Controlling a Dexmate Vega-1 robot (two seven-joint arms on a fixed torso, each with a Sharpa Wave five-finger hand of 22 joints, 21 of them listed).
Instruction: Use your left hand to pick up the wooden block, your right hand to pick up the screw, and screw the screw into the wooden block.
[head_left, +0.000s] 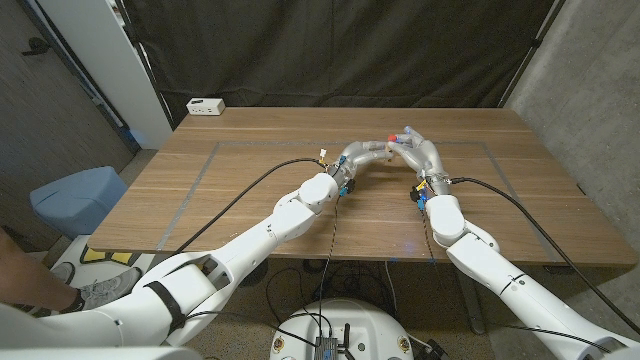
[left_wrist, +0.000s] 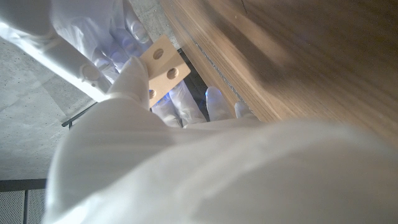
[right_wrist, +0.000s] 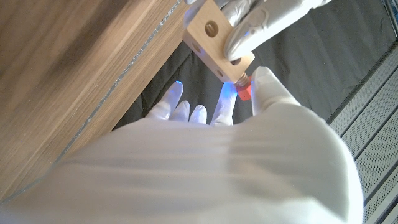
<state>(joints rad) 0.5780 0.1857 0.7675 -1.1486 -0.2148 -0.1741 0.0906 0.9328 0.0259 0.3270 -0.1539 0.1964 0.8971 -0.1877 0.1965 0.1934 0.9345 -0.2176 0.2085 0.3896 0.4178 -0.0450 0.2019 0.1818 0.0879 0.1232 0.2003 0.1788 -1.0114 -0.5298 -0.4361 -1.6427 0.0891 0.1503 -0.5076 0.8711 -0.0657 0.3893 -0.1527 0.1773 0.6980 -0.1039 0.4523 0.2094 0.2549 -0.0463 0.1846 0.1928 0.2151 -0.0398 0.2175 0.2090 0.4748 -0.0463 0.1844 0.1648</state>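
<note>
Pale wood, drilled: wooden block (right_wrist: 217, 40), held aloft over the far middle of the wooden table (head_left: 250, 190), well clear of its surface. Round holes show on at least two faces.

Holder: left hand (head_left: 362, 157), fingers (right_wrist: 249, 31) closed over the block's upper faces; in the left wrist view the block (left_wrist: 163, 65) sits clamped between thumb and fingers.

Red-headed screw (right_wrist: 244, 91): its head lies just under the block's lower corner, very nearly touching it; part of the shank shows between them, but depth of entry cannot be told.

Holder: right hand (head_left: 418, 150), thumb and a finger (right_wrist: 227, 102) pinched narrowly on the screw's head, other fingers spread apart.

Step in hand, as judged: both pickups done; screw presented to, or just started in, a hole.

Next move, as judged: keep shank in line with the hole, block steady, and twist the head with light inward pressure; a tilted start would likely jam or slip.
</note>
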